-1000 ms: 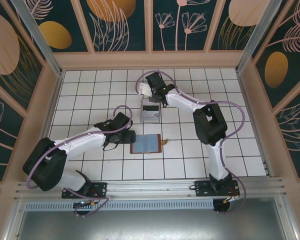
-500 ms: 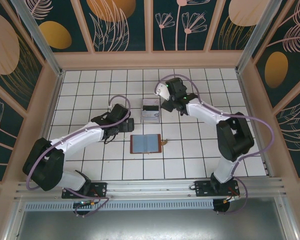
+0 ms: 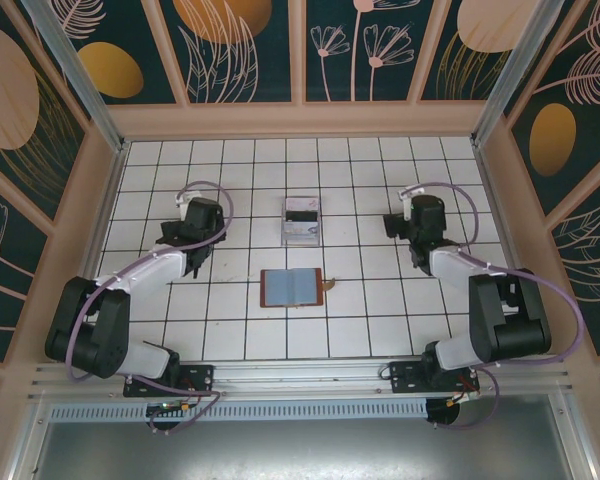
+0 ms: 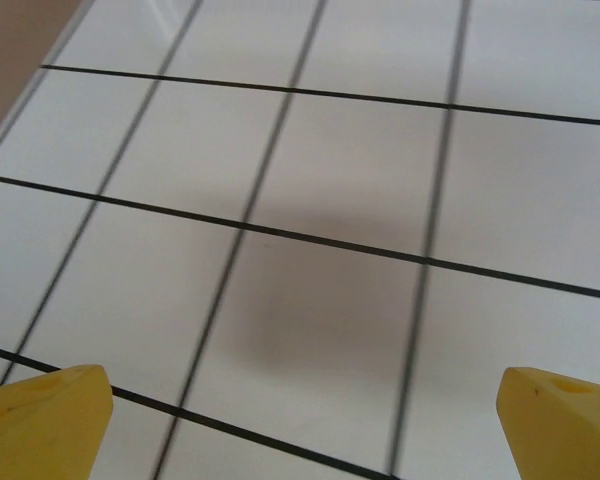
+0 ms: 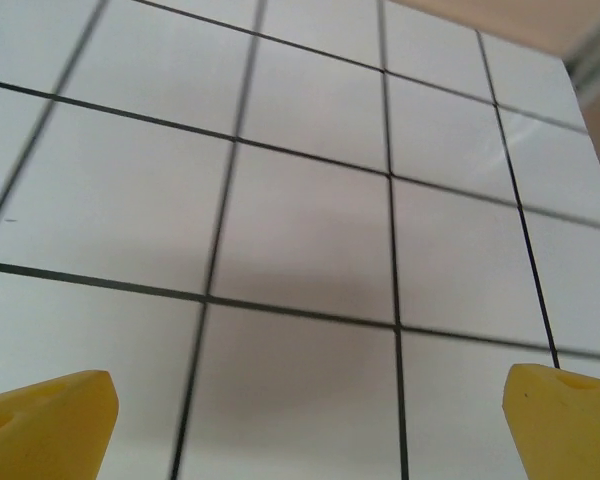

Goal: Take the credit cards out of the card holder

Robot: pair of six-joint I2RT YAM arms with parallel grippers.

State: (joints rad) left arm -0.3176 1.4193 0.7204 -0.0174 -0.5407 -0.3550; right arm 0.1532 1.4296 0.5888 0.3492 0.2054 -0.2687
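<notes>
Top view, card holder open flat at middle of tiled surface, grey-blue inside up, brown edge, credit cards in clear stand just behind, wrist views, left jaws and right jaws wide apart, empty.

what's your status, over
Left tool and right tool open, empty. Wallet open flat mid-table. Dark card in stand behind it. Nothing in the way.
</notes>
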